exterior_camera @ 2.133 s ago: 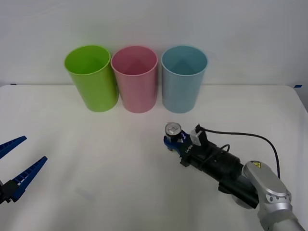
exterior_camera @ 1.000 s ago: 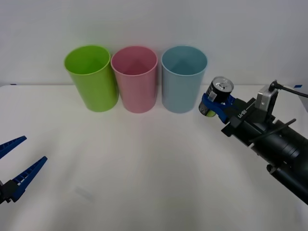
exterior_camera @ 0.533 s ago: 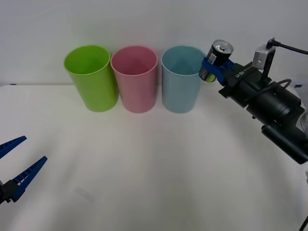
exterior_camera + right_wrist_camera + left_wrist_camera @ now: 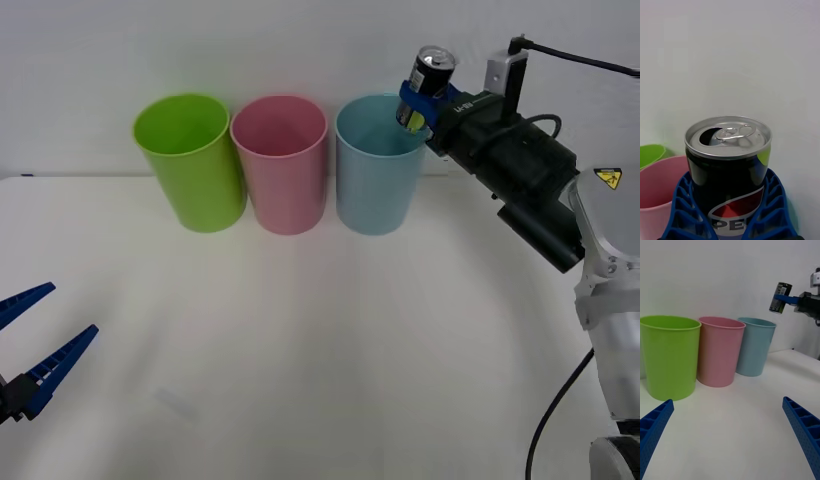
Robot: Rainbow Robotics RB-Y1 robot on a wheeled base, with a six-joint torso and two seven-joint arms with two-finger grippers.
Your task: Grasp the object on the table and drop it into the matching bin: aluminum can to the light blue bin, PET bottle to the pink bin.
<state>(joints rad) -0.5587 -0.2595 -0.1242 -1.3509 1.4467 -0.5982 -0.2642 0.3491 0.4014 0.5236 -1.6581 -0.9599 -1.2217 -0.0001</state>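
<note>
We see the right gripper [image 4: 420,100] clamped on the small dark aluminum can with a yellow-green patch [image 4: 427,85], its blue ribbed fingers [image 4: 769,210] pressed against both sides of the body. The can hangs in the air above the rim of the tall light blue plastic bin [image 4: 378,165], on that bin's right side, clear of the broad white table [image 4: 320,340]. Its long axis runs close to vertical with a slight tilt, and the silver pull-tab top [image 4: 728,135] faces upward. The light blue bin stands at the table's far edge, just beside the tall pink plastic bin [image 4: 281,163], with a lime green plastic bin [image 4: 190,160] on the pink one's other side. Our left gripper [image 4: 35,345] waits at the table's near left corner, its jaws spread wide and holding nothing.
</note>
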